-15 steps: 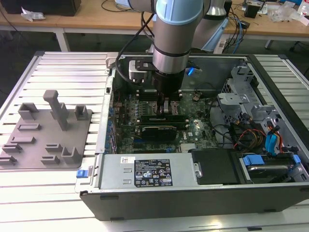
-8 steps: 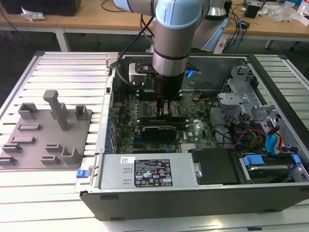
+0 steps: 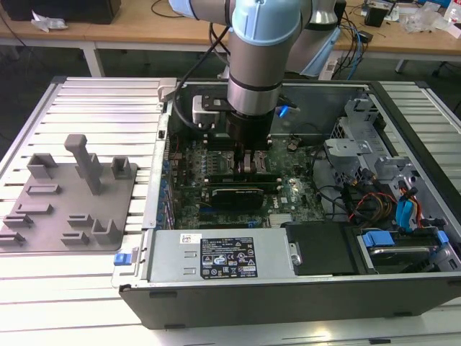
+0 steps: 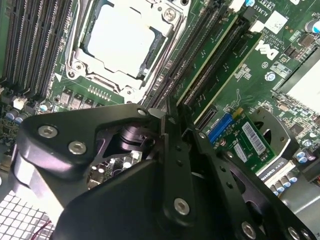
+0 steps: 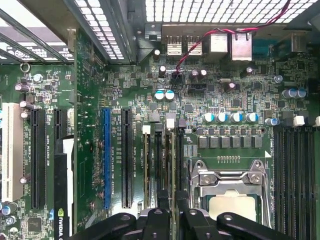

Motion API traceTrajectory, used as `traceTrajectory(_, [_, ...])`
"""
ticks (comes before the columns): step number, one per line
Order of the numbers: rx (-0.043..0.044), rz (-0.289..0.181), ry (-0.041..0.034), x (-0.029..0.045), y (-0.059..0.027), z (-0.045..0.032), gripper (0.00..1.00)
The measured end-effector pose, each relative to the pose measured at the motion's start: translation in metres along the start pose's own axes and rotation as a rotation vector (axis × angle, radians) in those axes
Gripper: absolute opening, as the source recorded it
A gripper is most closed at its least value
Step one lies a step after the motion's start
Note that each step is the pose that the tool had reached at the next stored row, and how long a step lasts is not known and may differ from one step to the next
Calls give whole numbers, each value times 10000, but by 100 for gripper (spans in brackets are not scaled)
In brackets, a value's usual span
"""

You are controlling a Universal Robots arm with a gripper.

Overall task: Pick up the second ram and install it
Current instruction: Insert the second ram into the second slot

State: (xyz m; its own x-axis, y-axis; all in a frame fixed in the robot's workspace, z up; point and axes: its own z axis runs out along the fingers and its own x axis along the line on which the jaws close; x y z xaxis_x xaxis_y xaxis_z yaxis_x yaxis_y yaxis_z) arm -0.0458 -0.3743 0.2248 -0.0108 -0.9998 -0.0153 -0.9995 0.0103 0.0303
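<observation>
My gripper (image 3: 252,164) is down inside the open computer case (image 3: 403,122), over the motherboard's memory slots beside the processor socket (image 4: 117,37). In both wrist views its black fingertips stand close together near the middle of one slot. A thin greenish board edge, the second ram (image 4: 197,72), runs out from between them along that slot. In the first wrist view the gripper (image 5: 173,200) sits over the same narrow strip (image 5: 173,165), next to the socket (image 5: 230,200). The second wrist view has the gripper (image 4: 174,112) nearly touching the board.
A grey holder plate (image 3: 72,194) with upright blocks lies on the slatted table at the exterior view's left. Inside the case, a black expansion card (image 3: 234,194) lies in front of the gripper, then the power supply (image 3: 216,256). Cables and drive bays (image 3: 389,194) fill the right.
</observation>
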Motion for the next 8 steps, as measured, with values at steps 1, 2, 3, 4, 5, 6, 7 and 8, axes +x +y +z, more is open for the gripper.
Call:
traceTrajectory(1, [-2, 0, 3, 0, 0, -3, 17])
traceTrajectory(2, [0, 0, 0, 0, 1, -25, 17])
traceTrajectory(3, [0, 1, 1, -1, 3, -97, 17])
traceTrajectory(4, [1, 1, 0, -3, 5, -176, 17])
traceTrajectory(5, [-1, 0, 3, -4, 7, -245, 17])
traceTrajectory(6, [-1, 0, 2, -4, 8, -271, 17])
traceTrajectory(7, [1, -1, -1, -5, 8, -272, 17])
traceTrajectory(8, [-1, 0, 2, -5, -21, -274, 17])
